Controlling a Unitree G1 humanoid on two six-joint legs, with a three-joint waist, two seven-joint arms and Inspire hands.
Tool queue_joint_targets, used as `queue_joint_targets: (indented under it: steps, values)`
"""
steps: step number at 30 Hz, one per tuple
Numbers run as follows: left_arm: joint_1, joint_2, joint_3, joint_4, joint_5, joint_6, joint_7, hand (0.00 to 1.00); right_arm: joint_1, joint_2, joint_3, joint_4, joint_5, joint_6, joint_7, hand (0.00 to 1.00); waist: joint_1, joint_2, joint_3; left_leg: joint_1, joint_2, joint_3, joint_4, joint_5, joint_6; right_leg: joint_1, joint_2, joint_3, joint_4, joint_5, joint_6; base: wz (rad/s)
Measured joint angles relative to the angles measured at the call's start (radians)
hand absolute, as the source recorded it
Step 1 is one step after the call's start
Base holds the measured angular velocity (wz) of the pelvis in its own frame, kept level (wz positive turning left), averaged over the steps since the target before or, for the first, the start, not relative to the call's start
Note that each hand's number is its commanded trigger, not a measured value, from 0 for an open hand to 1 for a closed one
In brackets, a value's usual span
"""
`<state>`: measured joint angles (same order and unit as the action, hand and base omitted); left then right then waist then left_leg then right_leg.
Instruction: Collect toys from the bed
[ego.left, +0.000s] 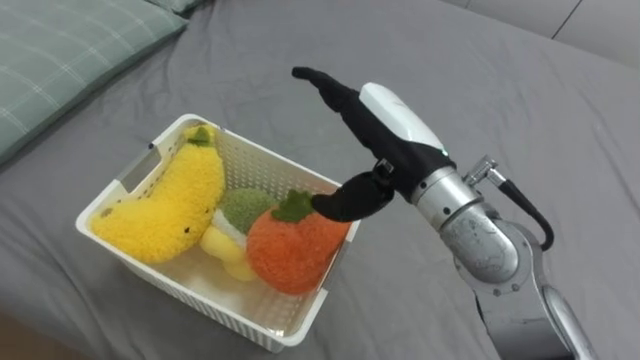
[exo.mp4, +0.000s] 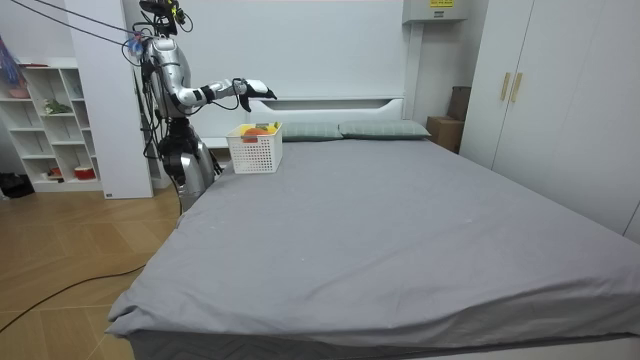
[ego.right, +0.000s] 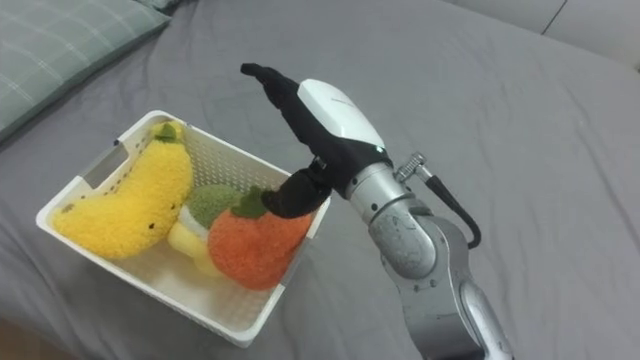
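So the right hand (ego.left: 398, 122) hovered with fingers straight and relaxed over the white basket (ego.left: 190, 290) holding a plush banana (ego.left: 165, 205), orange (ego.left: 290, 250) and green toy (ego.left: 245, 208)

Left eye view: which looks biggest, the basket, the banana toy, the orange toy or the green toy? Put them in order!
1. White basket
2. Yellow banana plush
3. Orange fruit plush
4. Green plush, but it is mostly hidden behind the others, so its real size is unsure.
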<state>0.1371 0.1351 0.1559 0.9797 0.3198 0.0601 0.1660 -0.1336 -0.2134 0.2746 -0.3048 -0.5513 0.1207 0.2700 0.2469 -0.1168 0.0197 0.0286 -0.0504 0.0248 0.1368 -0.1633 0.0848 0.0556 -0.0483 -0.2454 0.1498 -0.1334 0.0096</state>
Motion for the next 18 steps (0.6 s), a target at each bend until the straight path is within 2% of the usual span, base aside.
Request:
queue_joint_targets:
  steps: [2, 3, 7, 11, 13, 15, 16, 18]
  values:
    - [0.001, -0.001, 0.002, 0.0, 0.0, 0.0, 0.001, 0.0, 0.006, -0.003, -0.013, 0.0, 0.013, 0.0, -0.013, 0.0, 0.0, -0.003, -0.0027, 0.002, 0.0, 0.001, 0.0, 0.0, 0.0, 0.0, 0.0, 0.0, 0.0, 0.0, 0.0, 0.0]
    - [0.003, -0.004, 0.009, -0.004, 0.0, 0.0, 0.002, 0.0, 0.013, -0.004, -0.03, 0.006, 0.031, -0.007, -0.023, 0.0, -0.004, -0.001, -0.0014, 0.0, 0.0, 0.0, 0.0, 0.0, 0.0, 0.0, 0.0, 0.0, 0.0, 0.0, 0.0, 0.0]
    - [0.022, -0.006, 0.031, -0.017, 0.001, 0.0, 0.019, 0.0, 0.064, -0.002, -0.104, 0.039, 0.079, -0.021, -0.061, 0.0, -0.031, -0.009, -0.0076, 0.001, 0.0, -0.002, 0.001, 0.0, 0.001, 0.003, -0.002, 0.001, 0.0, 0.0, 0.0, 0.04]
    - [0.04, -0.006, 0.099, -0.015, 0.0, -0.001, 0.03, 0.0, 0.13, -0.004, -0.226, 0.04, 0.164, -0.031, -0.124, 0.0, -0.083, -0.007, -0.0085, 0.001, 0.0, 0.002, 0.002, 0.0, 0.001, 0.003, -0.002, 0.005, 0.001, 0.0, 0.0, -0.03]
    - [0.052, -0.004, 0.105, -0.016, 0.0, -0.002, 0.043, 0.0, 0.154, -0.007, -0.284, 0.043, 0.201, -0.039, -0.161, 0.0, -0.104, -0.002, -0.011, 0.009, 0.002, 0.016, 0.002, 0.0, 0.001, 0.003, 0.0, 0.024, 0.001, 0.0, 0.0, -0.16]
    - [0.069, -0.004, 0.106, -0.016, 0.0, -0.004, 0.052, 0.0, 0.192, -0.007, -0.34, 0.06, 0.238, -0.057, -0.212, 0.0, -0.125, 0.01, -0.0187, 0.024, 0.004, 0.039, -0.003, -0.001, 0.001, 0.006, 0.002, 0.051, 0.001, 0.0, 0.0, -0.3]
    - [0.073, -0.004, 0.106, -0.016, 0.0, -0.006, 0.057, 0.0, 0.2, -0.007, -0.35, 0.062, 0.24, -0.057, -0.223, 0.0, -0.133, 0.013, -0.0201, 0.026, 0.004, 0.044, -0.004, -0.001, 0.002, 0.007, 0.002, 0.054, 0.001, 0.0, 0.0, -0.25]
    - [0.075, -0.004, 0.108, -0.009, 0.0, -0.017, 0.071, 0.0, 0.219, -0.006, -0.388, 0.068, 0.266, -0.058, -0.256, 0.0, -0.162, 0.021, -0.0171, 0.034, 0.006, 0.064, -0.007, -0.003, 0.002, 0.006, 0.003, 0.075, 0.003, 0.0, 0.001, -0.28]
